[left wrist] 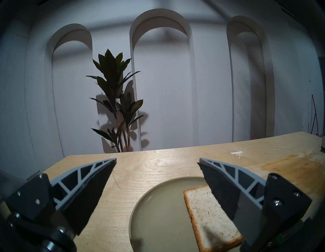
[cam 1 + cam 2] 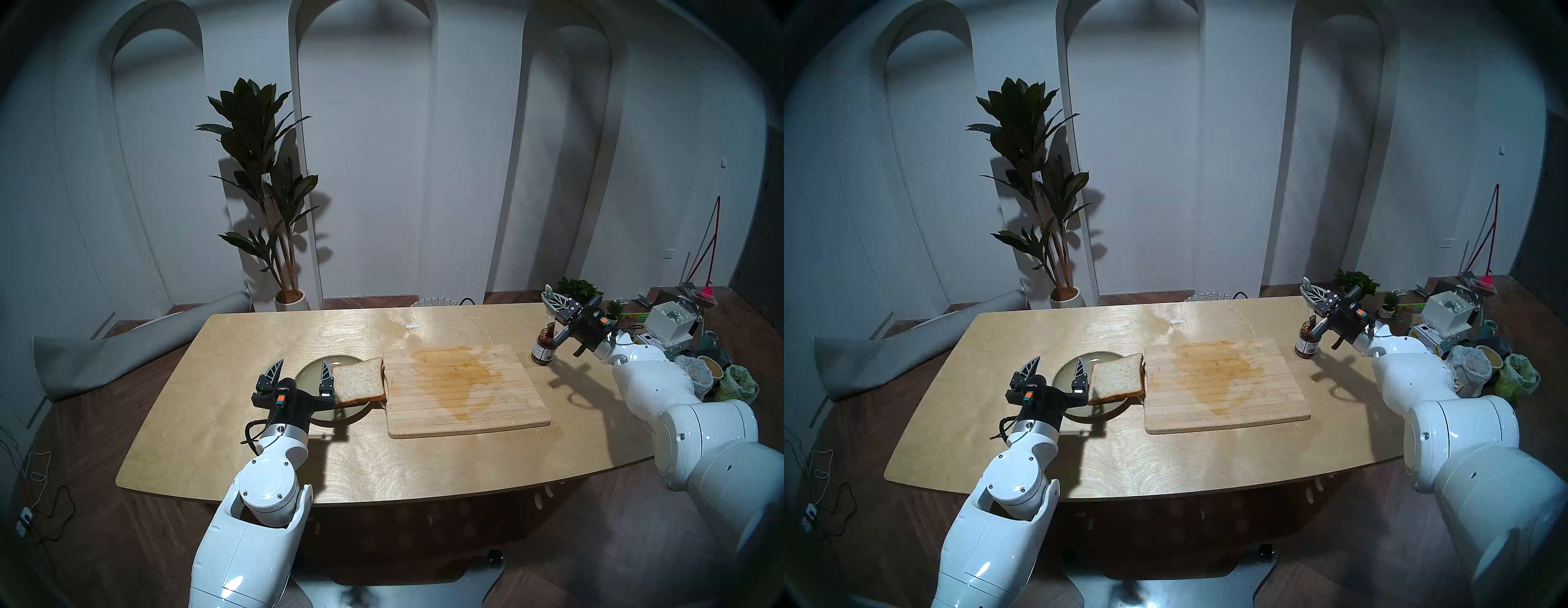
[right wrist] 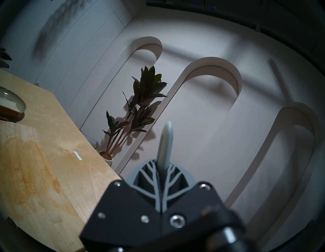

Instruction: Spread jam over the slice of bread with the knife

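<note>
Wooden table [image 2: 365,450] under dim light, arched white wall behind, potted plant [image 2: 263,187] at 11 o'clock from the board. Cutting board [image 2: 466,390] sits mid-table, stained but bare. Slice of bread [image 2: 358,386] lies half on the green plate [image 2: 309,373], at 9 o'clock from the board, its right edge overhanging the rim toward the board.

Risks as I see them: the knife [image 3: 166,140] is pinched by its pale handle only, with the blade down in the jam jar [image 2: 544,349] at 2 o'clock from the board. A sideways pull could tip the jar (it looks light and stands near the table edge). Jam may also drip across the board in transit. The bread could slide off the plate under the spreading stroke, since nothing pins it.

Right gripper [image 3: 163,176]: clamped tight on the knife handle. Left gripper [image 1: 156,169]: spread fully wide, holding nothing, hovering above the plate; its right finger [image 1: 226,184] overlaps the bread in view, contact unclear.
</note>
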Motion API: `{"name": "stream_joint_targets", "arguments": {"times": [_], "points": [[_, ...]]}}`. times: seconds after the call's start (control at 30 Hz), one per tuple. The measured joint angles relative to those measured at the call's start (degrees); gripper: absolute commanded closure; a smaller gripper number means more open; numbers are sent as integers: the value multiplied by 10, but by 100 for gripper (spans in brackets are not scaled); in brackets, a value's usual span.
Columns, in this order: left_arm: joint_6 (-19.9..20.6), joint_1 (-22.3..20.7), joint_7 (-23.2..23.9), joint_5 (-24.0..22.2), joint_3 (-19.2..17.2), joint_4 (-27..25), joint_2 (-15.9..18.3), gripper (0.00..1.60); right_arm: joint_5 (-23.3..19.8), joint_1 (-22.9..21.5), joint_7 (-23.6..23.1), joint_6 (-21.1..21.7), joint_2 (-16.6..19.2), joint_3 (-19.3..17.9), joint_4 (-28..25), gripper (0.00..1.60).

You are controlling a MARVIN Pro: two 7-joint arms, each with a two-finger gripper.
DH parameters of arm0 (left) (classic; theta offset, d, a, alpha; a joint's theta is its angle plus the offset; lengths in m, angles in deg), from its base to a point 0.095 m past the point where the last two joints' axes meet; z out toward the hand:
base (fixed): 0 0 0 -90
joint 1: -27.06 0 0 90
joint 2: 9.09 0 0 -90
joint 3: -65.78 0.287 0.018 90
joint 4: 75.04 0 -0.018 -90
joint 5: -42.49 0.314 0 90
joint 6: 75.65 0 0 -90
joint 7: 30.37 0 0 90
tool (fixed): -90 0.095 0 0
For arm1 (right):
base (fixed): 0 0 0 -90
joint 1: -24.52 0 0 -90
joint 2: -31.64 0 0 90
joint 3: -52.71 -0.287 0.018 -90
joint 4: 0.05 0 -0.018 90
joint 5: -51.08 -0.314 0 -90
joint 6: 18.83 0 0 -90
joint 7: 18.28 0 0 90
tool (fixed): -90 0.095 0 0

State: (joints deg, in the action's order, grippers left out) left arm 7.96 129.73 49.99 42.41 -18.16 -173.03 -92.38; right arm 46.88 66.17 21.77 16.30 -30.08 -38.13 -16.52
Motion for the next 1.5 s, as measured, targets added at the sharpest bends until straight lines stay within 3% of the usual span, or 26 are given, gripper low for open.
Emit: {"name": "stream_joint_targets", "arguments": {"times": [0.4, 1.5], "points": [[-9, 3, -1, -7, -2, 0, 0, 0, -18, 23, -1, 1, 0, -1, -55, 160], [-35, 38, 5, -19, -8, -20, 10, 0, -115, 174, -72, 83, 1, -35, -299, 160]]}}
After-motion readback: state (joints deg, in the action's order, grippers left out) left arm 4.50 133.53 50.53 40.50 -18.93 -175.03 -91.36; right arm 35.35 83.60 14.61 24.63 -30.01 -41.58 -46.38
